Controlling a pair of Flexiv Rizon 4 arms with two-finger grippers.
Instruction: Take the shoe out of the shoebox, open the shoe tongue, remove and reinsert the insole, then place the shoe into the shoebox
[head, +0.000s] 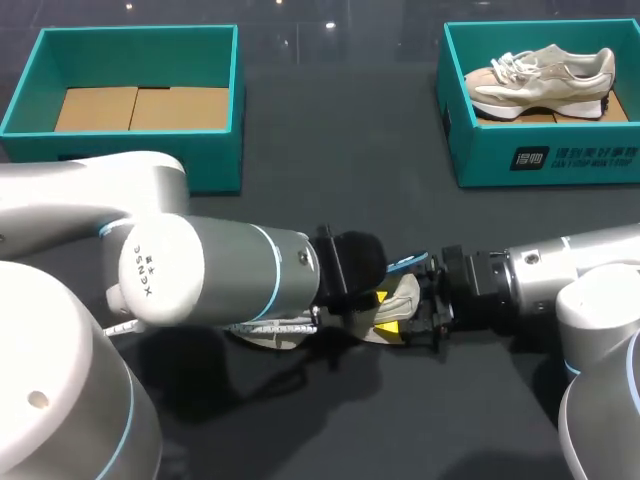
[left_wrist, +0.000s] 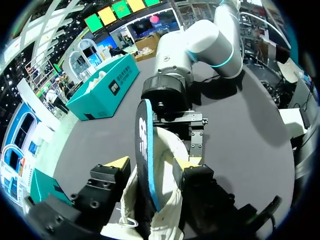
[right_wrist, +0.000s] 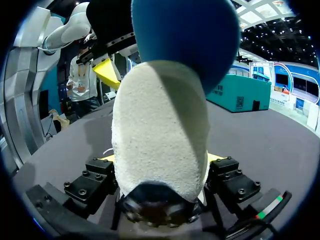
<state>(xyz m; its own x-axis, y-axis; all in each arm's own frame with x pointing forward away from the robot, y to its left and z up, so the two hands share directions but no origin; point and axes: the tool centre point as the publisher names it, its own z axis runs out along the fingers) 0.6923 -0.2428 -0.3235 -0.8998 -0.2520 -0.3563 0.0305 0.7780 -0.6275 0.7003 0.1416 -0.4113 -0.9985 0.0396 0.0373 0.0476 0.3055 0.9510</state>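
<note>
The left arm (head: 220, 270) hides most of the shoe (head: 402, 300), at mid-table. The right gripper (right_wrist: 161, 159) clamps its heel; the left gripper (left_wrist: 154, 164) straddles it, hold unclear.

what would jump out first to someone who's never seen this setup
The left arm and right arm meet nose to nose at mid-table over a pale shoe, with the right gripper clamped on its heel. A dark blue insole stands up out of that shoe. At the back sit two teal boxes, the left box and the right box, which holds a second shoe.
</note>
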